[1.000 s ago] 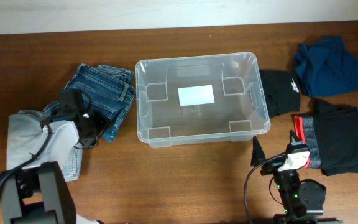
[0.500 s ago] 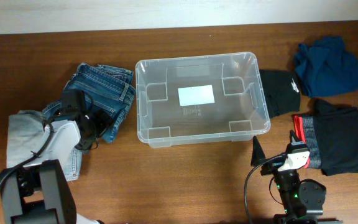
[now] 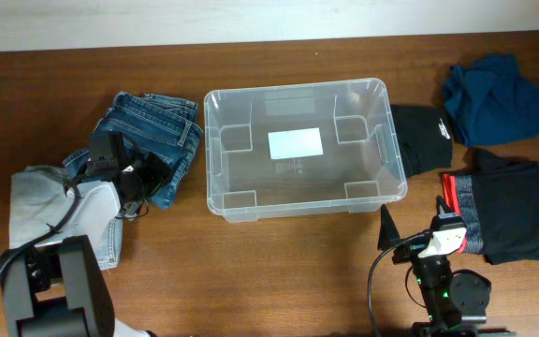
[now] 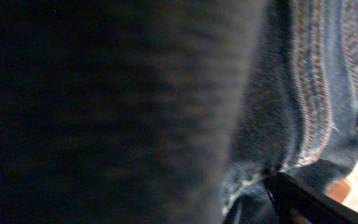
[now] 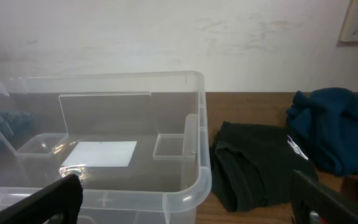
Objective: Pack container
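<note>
The clear container (image 3: pixel 293 87) stands in the middle of the table with only a white label (image 3: pixel 296 143) on its base. Left of it lies a heap of blue jeans (image 3: pixel 162 131). My left gripper (image 3: pixel 146 176) rests on the jeans' near edge. In the left wrist view a dark blur fills most of the frame with denim only on the right, one dark finger (image 4: pixel 316 202) shows far to the right, and the jaws stand wide. My right gripper (image 3: pixel 415 229) hangs open and holds nothing in front of the container's near right corner (image 5: pixel 201 180).
A pale grey garment (image 3: pixel 40 206) lies at the left front. Right of the container are a black garment (image 3: pixel 419 139), a dark blue one (image 3: pixel 494 98) and a black-and-grey one with red trim (image 3: pixel 508 211). A wall stands behind the table.
My left gripper has opened wider and shifted slightly up onto the jeans' edge. The right arm has not moved.
</note>
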Robot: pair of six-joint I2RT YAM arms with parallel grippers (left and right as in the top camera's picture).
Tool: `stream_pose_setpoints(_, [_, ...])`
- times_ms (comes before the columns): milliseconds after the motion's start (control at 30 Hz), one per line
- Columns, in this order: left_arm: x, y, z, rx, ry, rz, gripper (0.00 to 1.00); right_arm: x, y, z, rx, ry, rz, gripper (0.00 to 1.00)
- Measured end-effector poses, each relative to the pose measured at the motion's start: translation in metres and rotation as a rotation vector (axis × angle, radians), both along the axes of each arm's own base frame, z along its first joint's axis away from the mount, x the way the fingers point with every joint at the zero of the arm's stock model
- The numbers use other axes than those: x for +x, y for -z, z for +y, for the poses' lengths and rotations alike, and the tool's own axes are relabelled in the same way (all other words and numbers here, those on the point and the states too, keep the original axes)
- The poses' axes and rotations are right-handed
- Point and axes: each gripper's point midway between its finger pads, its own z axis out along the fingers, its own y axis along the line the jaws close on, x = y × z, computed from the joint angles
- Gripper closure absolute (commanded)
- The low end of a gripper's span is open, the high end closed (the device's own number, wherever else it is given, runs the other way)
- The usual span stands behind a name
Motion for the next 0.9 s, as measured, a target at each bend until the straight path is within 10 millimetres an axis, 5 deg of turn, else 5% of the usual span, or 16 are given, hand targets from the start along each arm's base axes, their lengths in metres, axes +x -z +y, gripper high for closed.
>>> stream_pose_setpoints(833, [0.019,0.004,0.003,-0.011,-0.05,-0.061,0.01,0.0,0.0,0.003,-0.001,-0.012,0.0,0.01])
stream_pose_setpoints(900, [0.024,0.005,0.004,-0.012,-0.054,-0.077,0.16,0.0,0.0,0.003,0.0,-0.013,0.0,0.02])
